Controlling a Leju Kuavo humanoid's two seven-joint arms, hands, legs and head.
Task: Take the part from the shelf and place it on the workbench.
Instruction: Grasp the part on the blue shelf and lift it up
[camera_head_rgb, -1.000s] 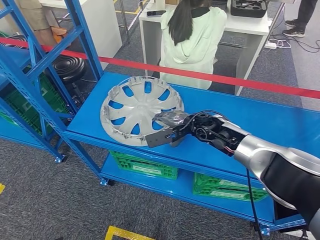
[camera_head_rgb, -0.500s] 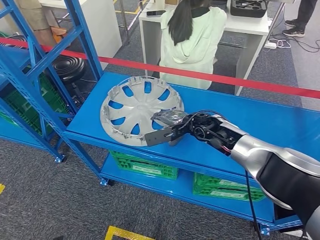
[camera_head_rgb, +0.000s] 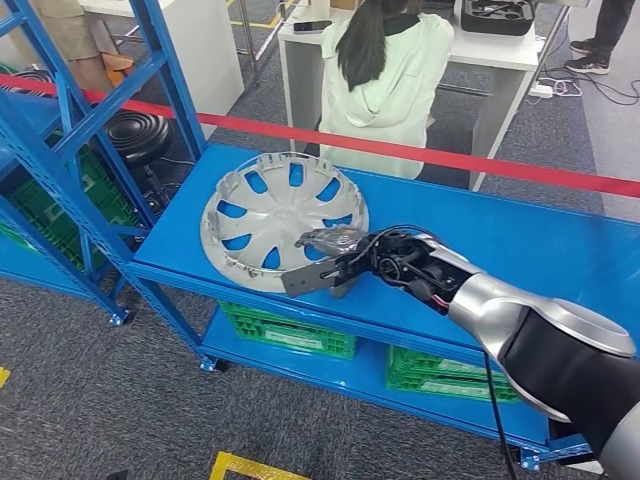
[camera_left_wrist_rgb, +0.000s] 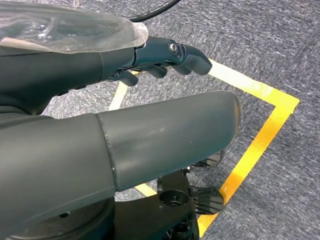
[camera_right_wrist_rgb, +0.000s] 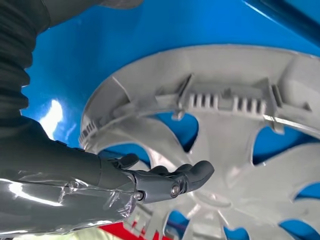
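Reaching in from the near right, the right hand (camera_head_rgb: 332, 262) sits low over the blue shelf (camera_head_rgb: 483, 235), fingers (camera_right_wrist_rgb: 181, 180) stretched flat and apart, holding nothing. Thumb pokes out toward the shelf's front edge. Fingertips look to be at or just over the near rim of the wheel cover (camera_head_rgb: 281, 215), on its right side; can't tell for sure whether they touch yet.

Wheel cover lies flat, inner face up, toward the shelf's left end, so it's ahead and left of the hand. It's round w/ no long axis; the rim nearest the hand is the likely grip spot.

Left hand (camera_left_wrist_rgb: 166, 55) hangs over grey carpet w/ yellow tape (camera_left_wrist_rgb: 264, 135), fingers loosely curled, nothing in it. Right is clearly the nearer hand.

Beyond: red barrier tape (camera_head_rgb: 423, 152), then a seated person (camera_head_rgb: 385, 80) at a white desk (camera_head_rgb: 498, 50).
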